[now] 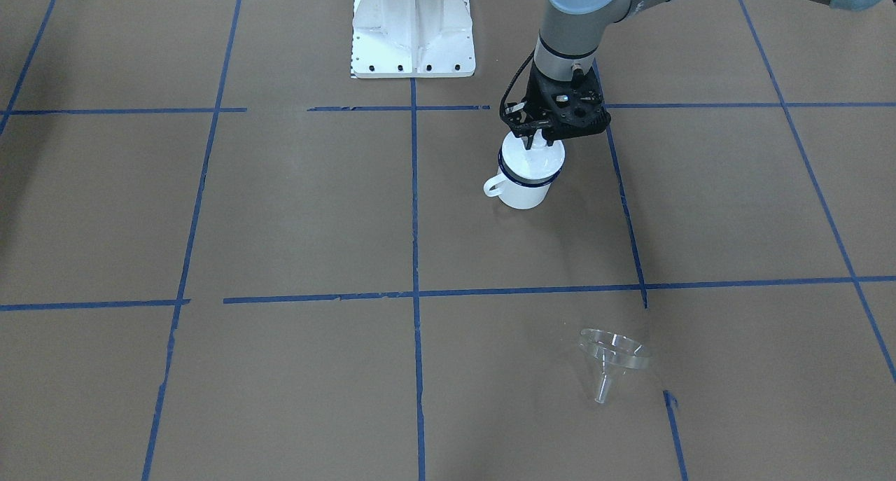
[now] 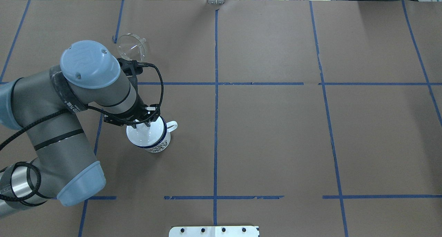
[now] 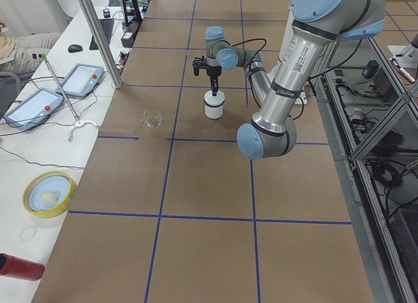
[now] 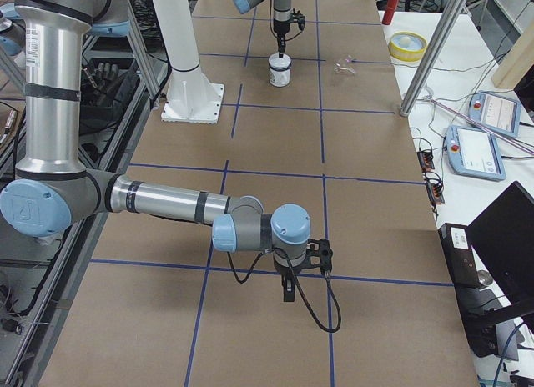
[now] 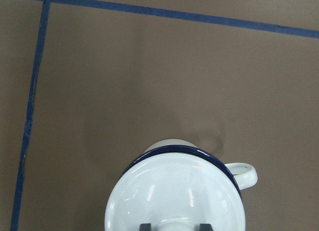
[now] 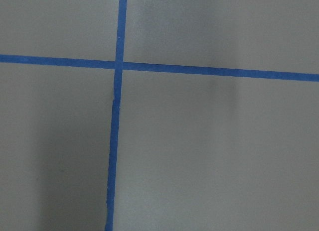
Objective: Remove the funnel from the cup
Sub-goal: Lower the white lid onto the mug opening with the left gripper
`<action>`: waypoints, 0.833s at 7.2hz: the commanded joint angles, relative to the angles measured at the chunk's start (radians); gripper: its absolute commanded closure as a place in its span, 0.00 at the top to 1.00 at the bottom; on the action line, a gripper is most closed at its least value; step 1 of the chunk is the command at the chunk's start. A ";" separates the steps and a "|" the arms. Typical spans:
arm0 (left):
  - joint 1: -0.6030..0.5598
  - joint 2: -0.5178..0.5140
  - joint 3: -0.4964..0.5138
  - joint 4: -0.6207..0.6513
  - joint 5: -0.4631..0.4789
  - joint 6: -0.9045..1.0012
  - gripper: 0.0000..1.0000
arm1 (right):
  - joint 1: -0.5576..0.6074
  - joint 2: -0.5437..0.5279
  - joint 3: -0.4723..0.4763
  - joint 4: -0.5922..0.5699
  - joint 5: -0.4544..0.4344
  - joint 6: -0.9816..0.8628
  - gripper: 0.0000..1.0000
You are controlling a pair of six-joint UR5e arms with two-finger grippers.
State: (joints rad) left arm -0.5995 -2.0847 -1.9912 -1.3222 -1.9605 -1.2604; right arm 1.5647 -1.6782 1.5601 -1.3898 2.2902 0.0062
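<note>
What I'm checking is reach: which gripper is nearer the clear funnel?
Left. The left gripper is at the lid on the cup, the funnel lying on the table beyond; the right gripper hangs far across the table.

Four fixed cameras ring the brown-papered counter (image 2: 276, 144): one looks forward and down from behind the robot, one faces it steeply from across the counter, and one looks along it from each end. All four take in the white cup (image 1: 526, 180) and the clear funnel (image 1: 612, 358) lying well apart from it. The left wrist camera hangs close above the cup, pointing straight down at its blue rim, while the right wrist camera looks down, close, on brown paper and crossing blue tape (image 6: 118, 64).
</note>
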 commanded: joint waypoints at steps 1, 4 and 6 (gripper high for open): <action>0.006 0.000 0.002 0.000 0.000 0.001 0.00 | 0.000 0.000 0.000 0.000 0.000 0.000 1.00; 0.012 0.002 0.005 0.000 0.000 0.001 0.00 | 0.000 0.000 0.000 0.000 0.000 0.000 1.00; 0.014 0.000 0.017 -0.002 0.000 0.003 0.00 | 0.000 0.000 0.000 0.000 0.000 0.000 1.00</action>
State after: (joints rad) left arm -0.5882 -2.0853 -1.9803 -1.3238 -1.9601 -1.2590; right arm 1.5647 -1.6782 1.5601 -1.3898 2.2902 0.0061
